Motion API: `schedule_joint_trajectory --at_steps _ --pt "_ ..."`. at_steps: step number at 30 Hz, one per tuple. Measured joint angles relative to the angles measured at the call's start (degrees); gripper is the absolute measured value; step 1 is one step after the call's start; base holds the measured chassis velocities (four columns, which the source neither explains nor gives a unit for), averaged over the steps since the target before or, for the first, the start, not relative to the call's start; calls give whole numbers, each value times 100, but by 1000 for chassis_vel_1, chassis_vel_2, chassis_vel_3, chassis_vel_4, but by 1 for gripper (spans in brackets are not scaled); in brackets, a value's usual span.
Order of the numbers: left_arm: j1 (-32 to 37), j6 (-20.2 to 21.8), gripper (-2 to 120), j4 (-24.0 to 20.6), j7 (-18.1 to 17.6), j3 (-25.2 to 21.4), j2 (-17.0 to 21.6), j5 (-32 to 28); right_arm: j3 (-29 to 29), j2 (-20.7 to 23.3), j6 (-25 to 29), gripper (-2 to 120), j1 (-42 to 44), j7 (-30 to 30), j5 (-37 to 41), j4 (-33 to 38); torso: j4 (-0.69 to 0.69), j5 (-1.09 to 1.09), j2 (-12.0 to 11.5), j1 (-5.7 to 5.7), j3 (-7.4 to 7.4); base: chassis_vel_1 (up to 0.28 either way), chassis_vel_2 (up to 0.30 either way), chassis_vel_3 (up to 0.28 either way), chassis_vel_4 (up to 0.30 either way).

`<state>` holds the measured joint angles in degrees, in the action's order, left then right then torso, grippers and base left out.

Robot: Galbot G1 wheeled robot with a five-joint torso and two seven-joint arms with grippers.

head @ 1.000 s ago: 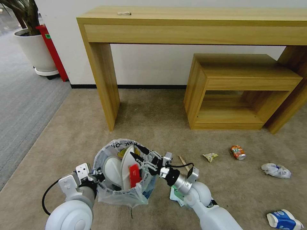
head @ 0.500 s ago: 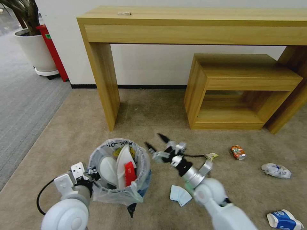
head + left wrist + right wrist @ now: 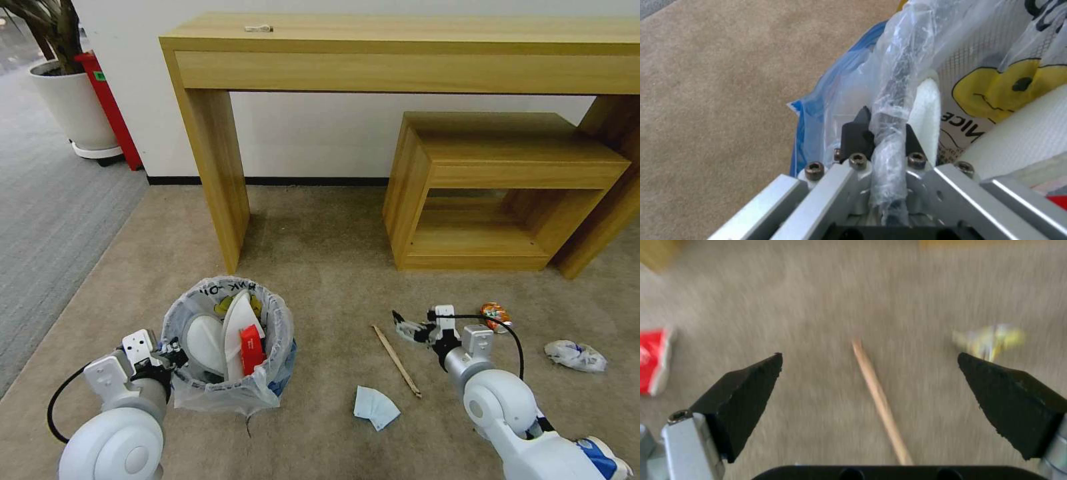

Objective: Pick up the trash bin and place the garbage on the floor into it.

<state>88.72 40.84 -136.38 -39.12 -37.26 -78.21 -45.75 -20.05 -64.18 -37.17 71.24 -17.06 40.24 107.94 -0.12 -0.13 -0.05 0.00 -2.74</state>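
Note:
The trash bin, lined with a crinkly plastic bag, hangs low over the beige floor. My left gripper is shut on its rim; in the left wrist view the black fingers pinch the bag's bunched edge. White slippers and a red wrapper stick out of the bin. My right gripper is open and empty, low over the carpet, and a chopstick lies between its spread fingertips. The chopstick, a pale blue tissue, a crushed can and crumpled paper lie on the floor.
A long wooden console table and a low open wooden box stand against the wall ahead. A potted plant stands on grey ribbed carpet at far left. A blue-white cup lies beside my right arm.
My right gripper has swung from over the bin to the right and down over the chopstick, still open. The left arm has carried the bin a little to the left.

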Motion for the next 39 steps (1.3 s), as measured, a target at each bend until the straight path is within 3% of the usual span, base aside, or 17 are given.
schedule_joint_trajectory --at_steps 4,10,18,31,36,39 --pt "27 0 1 -30 1 -66 -4 -5 122 -295 -488 100 -343 -27 -37 -427 1 2 0 0 0 0 0 0 0" --pt "19 0 1 -34 1 -248 -14 -59 256 -639 -579 100 -773 -14 -459 -1281 1 2 0 0 0 0 0 0 0" --pt "-84 0 1 195 29 -669 15 -115 203 -693 -552 100 -987 409 -1093 -2044 0 1 0 0 0 0 0 0 0" --pt "-113 -48 1 503 147 -964 115 -166 180 -785 -517 100 -1224 835 -1326 -2764 0 1 0 0 0 0 0 0 0" --pt "-95 -58 1 507 157 -942 112 -172 229 -912 -510 94 -1318 958 -1559 -3035 1 2 0 0 0 0 0 0 0" --pt "-96 -60 1 507 157 -934 114 -180 223 -992 -506 82 -1406 983 -1723 -3259 1 2 0 0 0 0 0 0 0"
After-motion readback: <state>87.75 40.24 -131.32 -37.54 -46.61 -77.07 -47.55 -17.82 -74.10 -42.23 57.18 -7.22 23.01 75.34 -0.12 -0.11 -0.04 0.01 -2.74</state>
